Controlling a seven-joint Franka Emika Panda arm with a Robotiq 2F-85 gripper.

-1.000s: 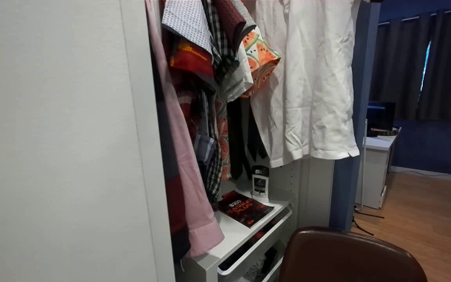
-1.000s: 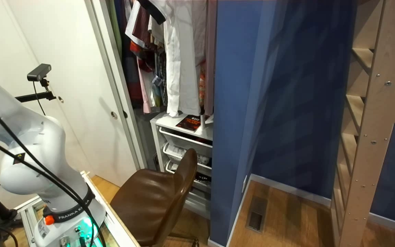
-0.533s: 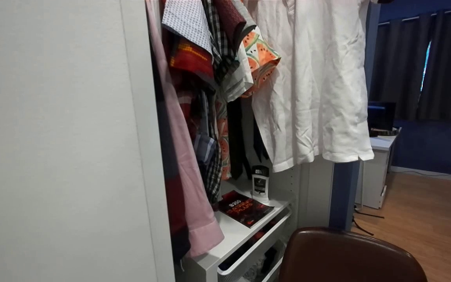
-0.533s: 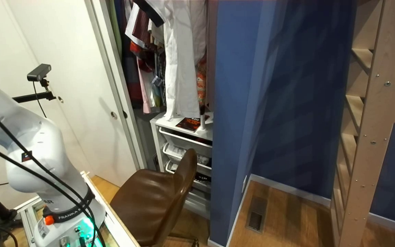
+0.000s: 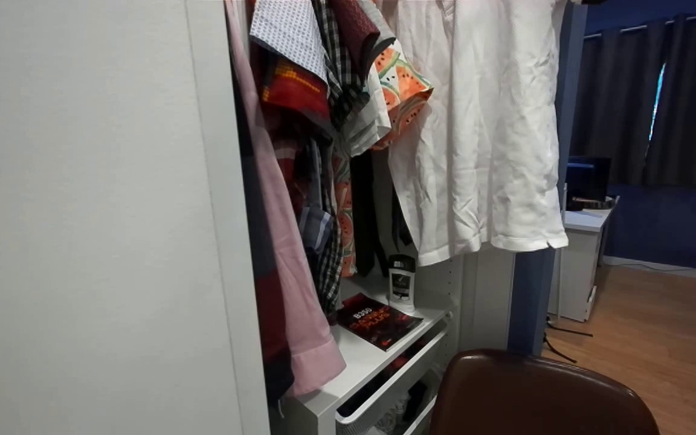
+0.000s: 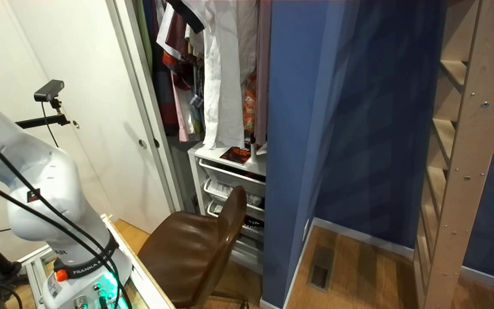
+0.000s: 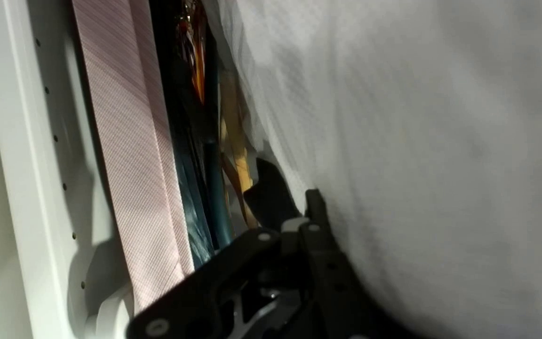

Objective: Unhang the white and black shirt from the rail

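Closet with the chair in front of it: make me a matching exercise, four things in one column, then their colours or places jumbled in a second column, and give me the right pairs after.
Column one
1. shirt with black trim
2. chair
3. booklet
4. small container

Column two
A. lying flat on the cabinet top
B. white, hanging down
C. standing upright on the cabinet top
D. brown

Right pairs: 1-B, 2-D, 3-A, 4-C
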